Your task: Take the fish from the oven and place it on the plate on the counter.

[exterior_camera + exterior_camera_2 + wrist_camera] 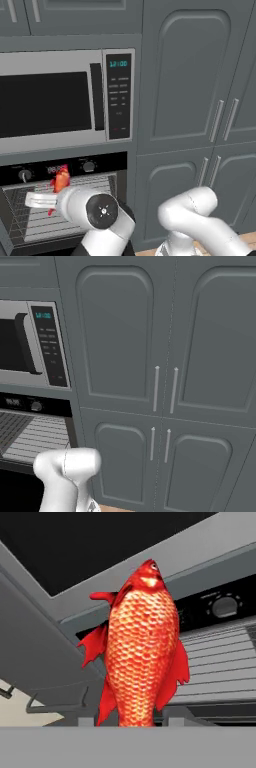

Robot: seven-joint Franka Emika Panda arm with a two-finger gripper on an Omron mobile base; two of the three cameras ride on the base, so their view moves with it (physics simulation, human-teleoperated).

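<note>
Nearest, the white two-finger gripper is narrowed onto the tail end of the small, scaly red-orange fish, which stands head-up just outside the built-in grey-racked oven. The fish looks light, stiff and perhaps slick; mid-body would be a steadier hold. Beyond, the silver microwave.

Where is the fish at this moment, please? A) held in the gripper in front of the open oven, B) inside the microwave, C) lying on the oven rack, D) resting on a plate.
A: the fish stands up from the gripper, clamped at its tail end, in front of the open oven, clear of the rack.
</note>
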